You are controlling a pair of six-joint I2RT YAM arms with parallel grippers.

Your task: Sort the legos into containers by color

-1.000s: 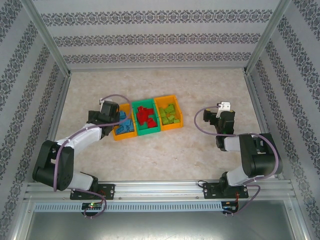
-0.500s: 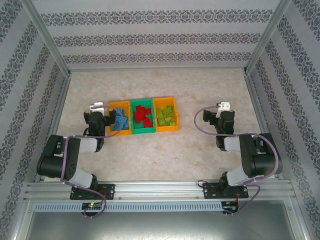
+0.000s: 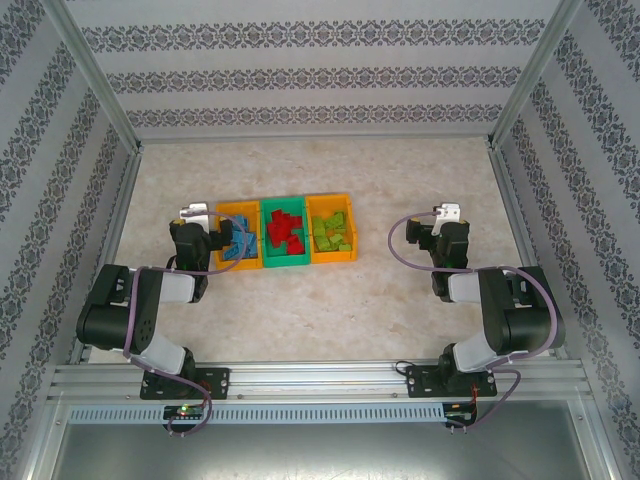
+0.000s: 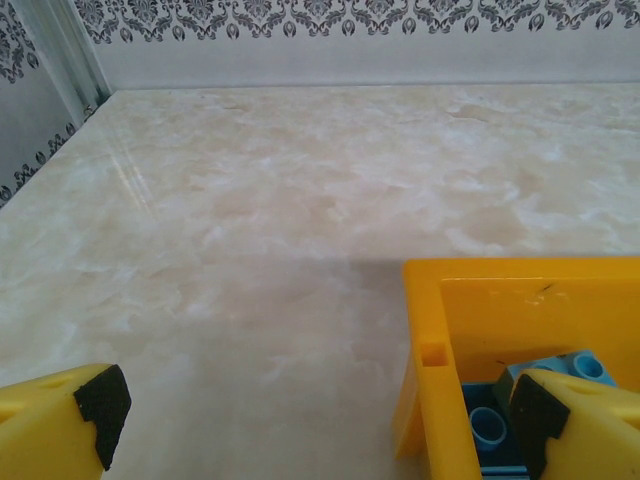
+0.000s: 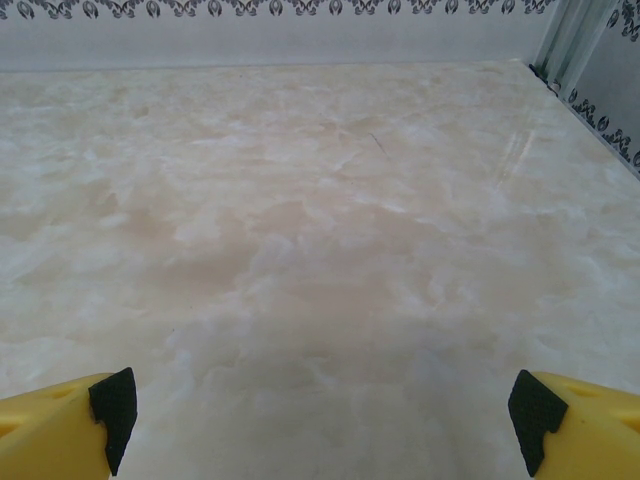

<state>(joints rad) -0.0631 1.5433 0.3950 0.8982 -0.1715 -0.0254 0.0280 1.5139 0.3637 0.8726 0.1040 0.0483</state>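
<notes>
I see blue legos in the left orange bin, red legos in the green bin and lime legos in the right orange bin, so I think the job is done. My left gripper and right gripper are wide open, holding nothing.

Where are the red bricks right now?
Seen from the top camera, the red bricks lie inside the green bin, with the left orange bin and the right orange bin on either side.

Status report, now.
Left gripper open, empty, at left bin corner. Right gripper open, empty. Legos in bins by color. Nothing in the way.
</notes>
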